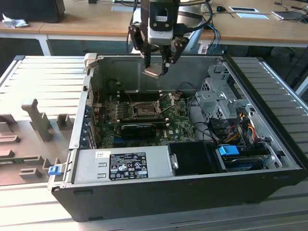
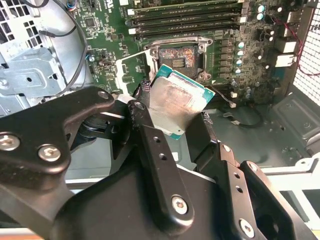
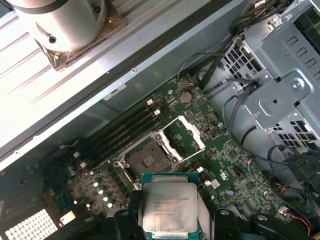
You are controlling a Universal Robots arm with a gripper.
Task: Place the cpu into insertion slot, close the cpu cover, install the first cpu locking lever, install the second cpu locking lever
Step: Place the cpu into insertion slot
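Observation:
My gripper point(image 1: 157, 66) hangs above the open computer case, shut on the cpu point(image 1: 154, 72), a thin square chip with a silvery top and greenish edges. In the second wrist view the cpu point(image 2: 175, 102) point(image 3: 169, 205) sits tilted between the two black fingers point(image 2: 148, 140). The insertion slot point(image 1: 144, 110) point(image 2: 180, 57) point(image 3: 148, 161) lies uncovered below it on the green board, a clear gap away. The cpu cover point(image 3: 185, 135) point(image 2: 129, 69) stands swung up beside the slot.
The case walls point(image 1: 159, 72) surround the board. A metal drive cage point(image 1: 219, 98) with bundled cables stands at the exterior view's right. A grey power supply point(image 1: 122, 163) runs along the front, with a long black card point(image 1: 137, 127) behind it. Memory slots point(image 3: 117, 135) flank the socket.

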